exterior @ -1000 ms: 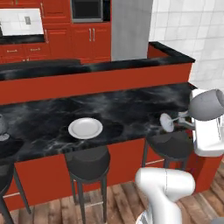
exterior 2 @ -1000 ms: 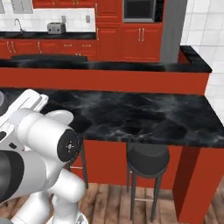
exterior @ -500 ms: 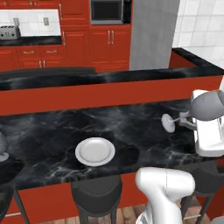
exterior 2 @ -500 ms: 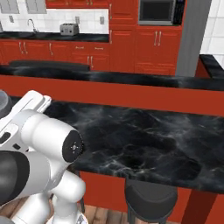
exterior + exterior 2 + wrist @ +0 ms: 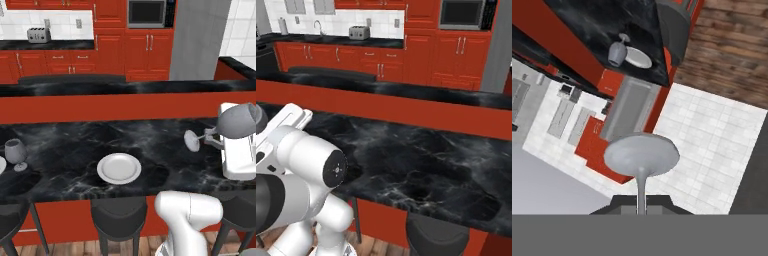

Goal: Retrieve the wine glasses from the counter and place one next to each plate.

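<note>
— Red cabinets run along the back wall, with the counter (image 5: 47, 45) under them and a silver toaster (image 5: 38, 35) on it. What's nearer?

— The black marbled bar (image 5: 75, 150). Starting far to the gripper's left: a wine glass (image 5: 16, 154) stands upright near the bar's left end, just beside the sliver of a white plate at the picture's edge.

— And closer to the gripper?

— A second plate (image 5: 119, 168) lies flat near the bar's front edge, still left of the gripper and lower in the view, with dark stools (image 5: 119, 220) below it.

— The gripper itself?

— The gripper (image 5: 214, 136) is at the right, closed on the stem of the second wine glass (image 5: 238, 120). That glass is tipped sideways above the bar, foot pointing left, bowl to the right. In the hand view its foot (image 5: 641, 156) fills the middle.
</note>
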Available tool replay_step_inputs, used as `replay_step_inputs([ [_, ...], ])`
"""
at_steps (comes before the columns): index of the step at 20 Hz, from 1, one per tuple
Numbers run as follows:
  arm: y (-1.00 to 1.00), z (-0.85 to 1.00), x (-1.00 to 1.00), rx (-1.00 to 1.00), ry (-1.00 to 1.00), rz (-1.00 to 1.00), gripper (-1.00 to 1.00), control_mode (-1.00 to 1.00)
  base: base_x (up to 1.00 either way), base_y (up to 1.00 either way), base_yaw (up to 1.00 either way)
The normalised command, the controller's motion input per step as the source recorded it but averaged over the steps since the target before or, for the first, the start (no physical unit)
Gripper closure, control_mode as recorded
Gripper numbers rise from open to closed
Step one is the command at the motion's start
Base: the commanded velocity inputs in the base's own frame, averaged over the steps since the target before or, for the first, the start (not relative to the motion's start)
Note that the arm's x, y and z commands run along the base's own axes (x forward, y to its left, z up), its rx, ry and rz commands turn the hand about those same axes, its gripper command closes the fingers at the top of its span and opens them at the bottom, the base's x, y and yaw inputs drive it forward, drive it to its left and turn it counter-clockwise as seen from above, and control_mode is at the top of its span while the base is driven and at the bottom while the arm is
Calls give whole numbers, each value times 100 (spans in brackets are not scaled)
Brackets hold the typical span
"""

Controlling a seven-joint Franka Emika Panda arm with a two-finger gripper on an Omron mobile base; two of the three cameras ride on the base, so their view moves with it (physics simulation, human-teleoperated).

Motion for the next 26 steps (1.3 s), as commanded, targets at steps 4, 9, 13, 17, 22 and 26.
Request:
replay_step_inputs([
  [4, 0, 0, 0, 0, 0, 0, 100, 100, 11, -12, 38],
  [9, 0, 0, 0, 0, 0, 0, 100, 100, 30, -17, 3],
  [13, -45, -6, 36, 0, 19, 1, 100, -100, 0, 0, 0],
  [17, -57, -10, 22, 0, 11, 3, 100, -100, 0, 0, 0],
  [22, -51, -13, 7, 0, 1, 8, 100, -100, 0, 0, 0],
  [26, -35, -21, 26, 0, 0, 7, 100, -100, 0, 0, 0],
])
